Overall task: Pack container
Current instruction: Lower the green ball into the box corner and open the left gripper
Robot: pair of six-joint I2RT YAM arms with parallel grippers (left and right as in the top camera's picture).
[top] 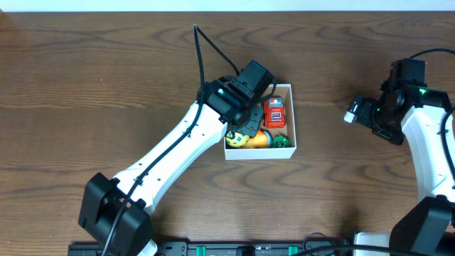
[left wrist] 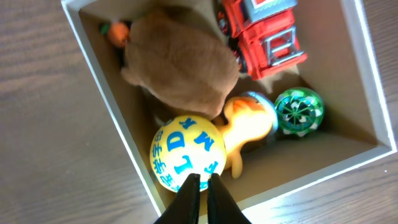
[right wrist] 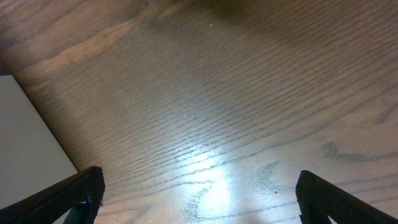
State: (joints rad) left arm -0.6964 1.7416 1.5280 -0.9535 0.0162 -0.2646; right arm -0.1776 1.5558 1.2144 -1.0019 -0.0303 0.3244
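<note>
The left gripper [left wrist: 200, 190] hangs over the container [top: 290, 114], its two fingers pressed almost together with only a thin slit between them and nothing held. In the left wrist view its tips sit just above the lower edge of a yellow ball with blue letters [left wrist: 186, 149]; whether they touch it cannot be told. The right gripper [right wrist: 199, 193] is spread wide with nothing between its fingers, over bare wooden table [right wrist: 236, 93] well apart from the container, toward the right edge. The container stands near the middle of the tabletop, a little toward the right edge, with its open side facing up. It is square, so it has no real long axis, and its walls run nearly parallel to the table edges with a slight twist. Inside lie a brown plush toy [left wrist: 180, 62], a red toy truck [left wrist: 261, 37] in the far right corner, a yellow duck [left wrist: 249, 124], and a green ball [left wrist: 300, 111] in the near right corner.
</note>
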